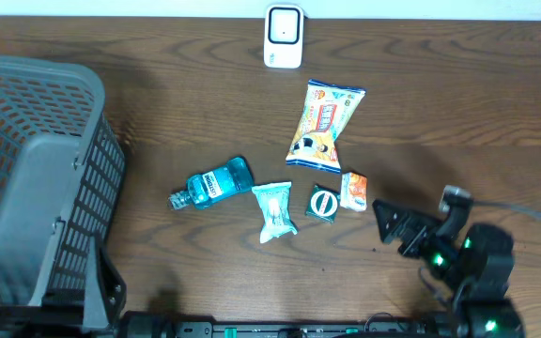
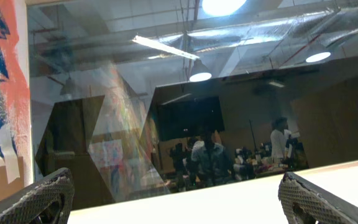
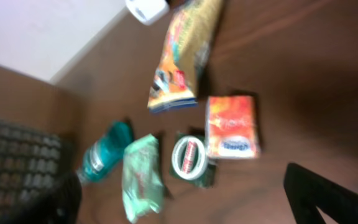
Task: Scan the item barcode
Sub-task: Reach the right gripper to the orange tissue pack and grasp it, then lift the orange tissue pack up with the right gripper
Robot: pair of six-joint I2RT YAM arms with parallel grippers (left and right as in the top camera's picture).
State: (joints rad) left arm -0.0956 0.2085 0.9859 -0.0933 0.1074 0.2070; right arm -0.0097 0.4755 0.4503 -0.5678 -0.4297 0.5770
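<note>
Five items lie mid-table: a yellow-orange snack bag (image 1: 322, 122) (image 3: 182, 56), a teal bottle (image 1: 212, 183) (image 3: 101, 155), a pale green pouch (image 1: 274, 210) (image 3: 142, 177), a dark green pack (image 1: 323, 203) (image 3: 190, 157) with a round white logo and an orange packet (image 1: 353, 191) (image 3: 232, 126). A white scanner (image 1: 283, 36) (image 3: 146, 9) stands at the table's far edge. My right gripper (image 1: 390, 230) (image 3: 197, 211) hovers open and empty, just right of the orange packet. The left gripper (image 2: 179, 208) is open and empty, facing a window and a pale ledge; the overhead view shows it at the lower left.
A large grey mesh basket (image 1: 83, 216) (image 3: 11, 162) fills the left side of the table. The right arm's body (image 1: 477, 272) sits at the front right corner. Bare brown wood lies between the items and the scanner.
</note>
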